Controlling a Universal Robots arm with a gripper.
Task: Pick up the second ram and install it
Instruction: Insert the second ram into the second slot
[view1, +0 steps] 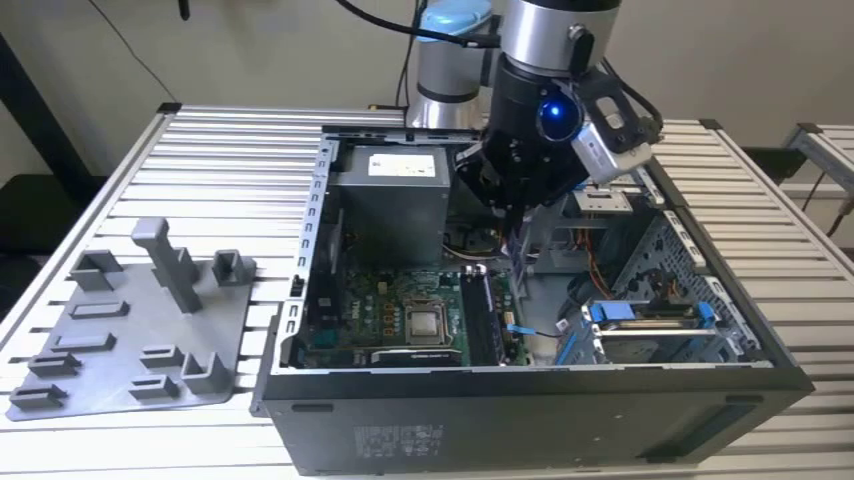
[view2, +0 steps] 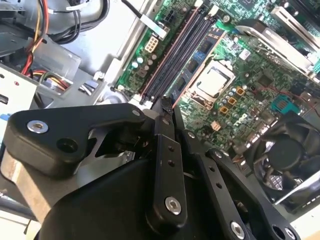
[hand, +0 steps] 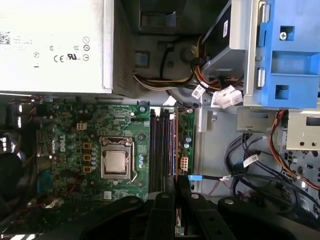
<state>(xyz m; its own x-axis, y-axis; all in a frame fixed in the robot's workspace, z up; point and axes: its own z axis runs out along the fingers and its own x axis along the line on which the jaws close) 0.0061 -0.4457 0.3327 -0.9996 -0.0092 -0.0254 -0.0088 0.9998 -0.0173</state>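
Note:
My gripper (view1: 514, 212) hangs inside the open computer case (view1: 534, 400), above the green motherboard (view1: 387, 310). It is shut on the second ram (view1: 518, 258), a thin dark stick seen edge-on, hanging straight down from the fingers. The stick's lower end is over the long black memory slots (view1: 483, 315), just to their right in the exterior view. In both wrist views the black fingers (view2: 165, 117) (hand: 172, 197) sit close together over those slots (view2: 177, 55) (hand: 162, 150). I cannot tell whether the stick touches a slot.
A grey power supply (view1: 387, 190) fills the case's rear corner; the processor socket (view1: 427, 322) lies beside the slots. A blue drive bracket (view1: 641, 315) and loose cables (hand: 240, 165) sit on the exterior view's right. A grey tray (view1: 120, 340) with holder blocks lies outside the case.

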